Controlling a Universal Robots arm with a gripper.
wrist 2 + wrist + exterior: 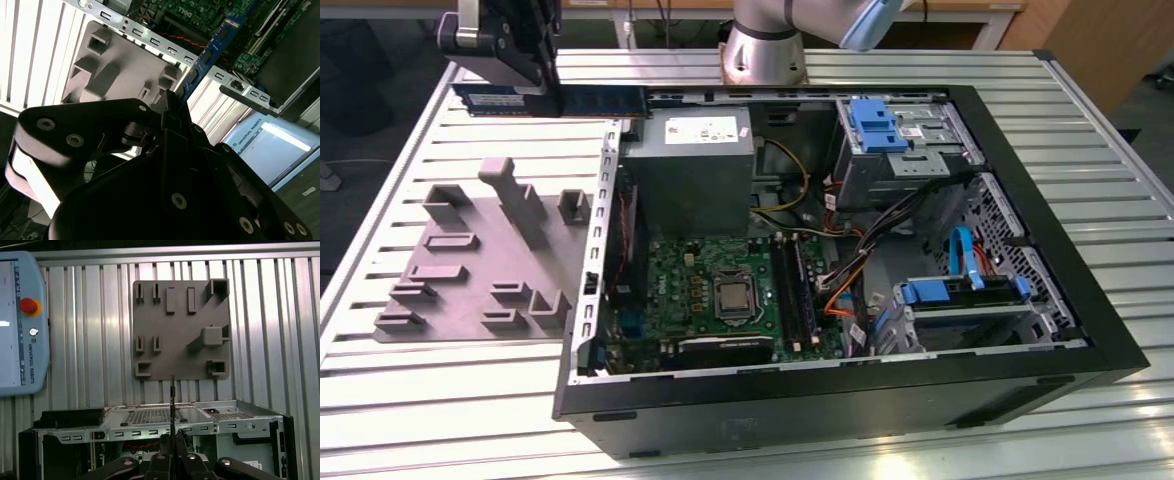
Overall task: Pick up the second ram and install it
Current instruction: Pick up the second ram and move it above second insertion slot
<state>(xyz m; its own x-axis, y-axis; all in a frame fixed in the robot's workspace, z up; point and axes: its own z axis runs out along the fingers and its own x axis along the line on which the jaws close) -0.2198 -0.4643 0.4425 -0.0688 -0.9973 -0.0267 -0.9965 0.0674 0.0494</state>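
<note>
"Starting at the pincer [520,90]: what has it got?"

"Your pincer is closed tight on the second ram [603,100], clamped across its flat faces. In the second wrist view most of the stick juts out past the grip. It hangs roughly level in the air over the slatted table [400,420], near the far corner of the computer case [854,405] on the exterior view's left. That puts it well apart from the memory slots [794,285] on the motherboard [707,280]."

"So what can go wrong for me?"

"Three things, in my judgement. With so much length unsupported, the stick can twist in the hold. Even a slight tilt brings its edge onto a slot crooked, and then it jams or stresses the board. Your way in also passes the case wall and the power supply [698,150], so if you carry it low the free end clips metal. Lastly, the orange cables [845,283] lie just beside the slots and could snag the stick."

"And the grey fixture [474,250]?"

"It sits beside the case, well below the stick, so I see no hazard there."
</note>
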